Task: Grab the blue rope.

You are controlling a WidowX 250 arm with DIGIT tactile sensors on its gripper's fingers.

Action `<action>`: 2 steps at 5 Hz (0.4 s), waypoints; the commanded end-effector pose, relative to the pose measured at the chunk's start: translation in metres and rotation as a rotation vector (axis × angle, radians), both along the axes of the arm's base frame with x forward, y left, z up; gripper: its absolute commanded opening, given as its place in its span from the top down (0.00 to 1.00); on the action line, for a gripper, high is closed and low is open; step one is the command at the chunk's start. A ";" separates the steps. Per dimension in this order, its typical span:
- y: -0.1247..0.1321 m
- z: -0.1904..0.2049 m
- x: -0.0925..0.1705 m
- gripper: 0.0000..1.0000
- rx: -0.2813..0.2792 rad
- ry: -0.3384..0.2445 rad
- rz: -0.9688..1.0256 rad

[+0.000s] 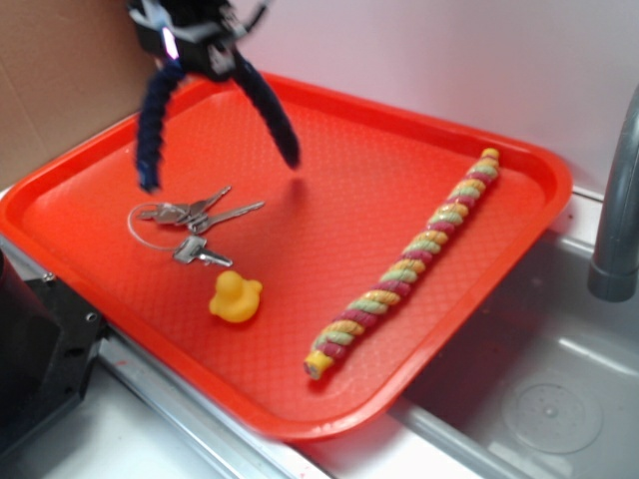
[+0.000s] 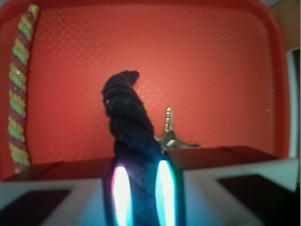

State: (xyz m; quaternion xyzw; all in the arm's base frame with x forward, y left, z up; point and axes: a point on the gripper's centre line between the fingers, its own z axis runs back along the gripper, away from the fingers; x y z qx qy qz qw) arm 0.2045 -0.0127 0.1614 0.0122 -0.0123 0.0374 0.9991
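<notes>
Orange-red textured plastic fills the scene: a shallow rectangular tray set on a steel counter beside a sink basin. Nearest the onlooker, well below and to the right of the pincer, one end of a long twisted rope of yellow, pink and green strands lies flat on the tray, running diagonally away toward the far right corner. Just left of that near end sits a small yellow rubber duck. Behind the duck, almost directly under the pincer, a bunch of silver metal keys on a thin wire ring rests on the tray floor. Above them hangs the black robot gripper, its two pads clamped on the middle of a short, thick, dark navy twisted rope. The rope is lifted clear of the tray and drapes over the pincer like an arch, one cut end dangling to the left above the keys, the other to the right. In the wrist view the navy rope is squeezed between the glowing pads, with a key tip showing just beyond. At far right a grey curved faucet pipe rises.
</notes>
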 end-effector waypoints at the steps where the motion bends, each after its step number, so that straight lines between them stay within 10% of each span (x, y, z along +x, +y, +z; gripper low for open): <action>1: 0.017 0.032 -0.008 1.00 -0.042 -0.118 0.061; 2: 0.017 0.030 -0.004 1.00 0.001 -0.097 0.098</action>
